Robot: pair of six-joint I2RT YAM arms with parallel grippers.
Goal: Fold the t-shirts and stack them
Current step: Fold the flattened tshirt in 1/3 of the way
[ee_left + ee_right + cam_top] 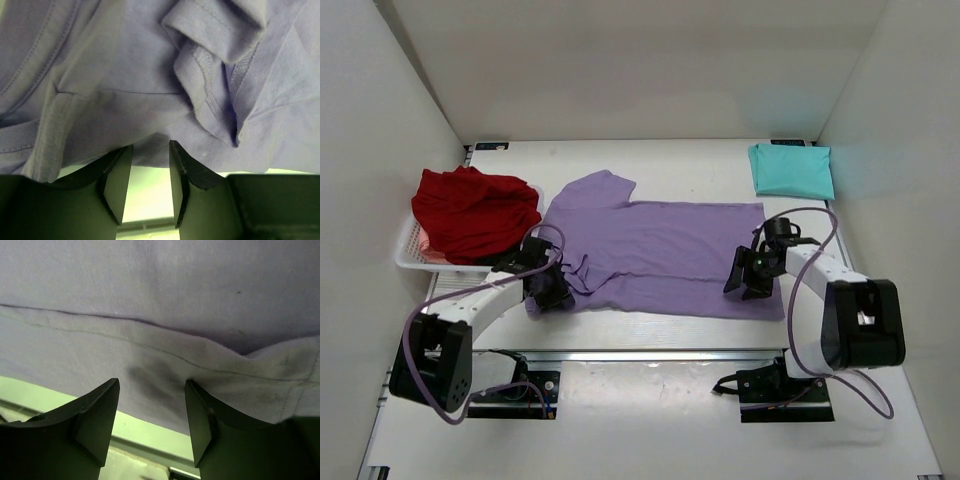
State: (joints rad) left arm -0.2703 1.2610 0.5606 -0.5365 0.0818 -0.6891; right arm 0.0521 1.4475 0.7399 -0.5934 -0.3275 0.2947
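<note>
The lavender-purple t-shirt (660,255) lies spread flat across the middle of the table, with a bunched sleeve at its near left. My left gripper (548,290) is open at that near-left corner. In the left wrist view its tips (150,149) touch the shirt's near edge (145,95), with nothing pinched. My right gripper (744,276) is open at the shirt's near-right part. Its tips (152,386) sit over the cloth by the near edge. A teal t-shirt (791,170) lies folded at the back right. Deep red shirts (472,212) are heaped at the left.
The red shirts rest in a white slotted basket (408,262) at the left edge. White walls enclose the table on the left, back and right. The arm bases stand on a rail along the near edge.
</note>
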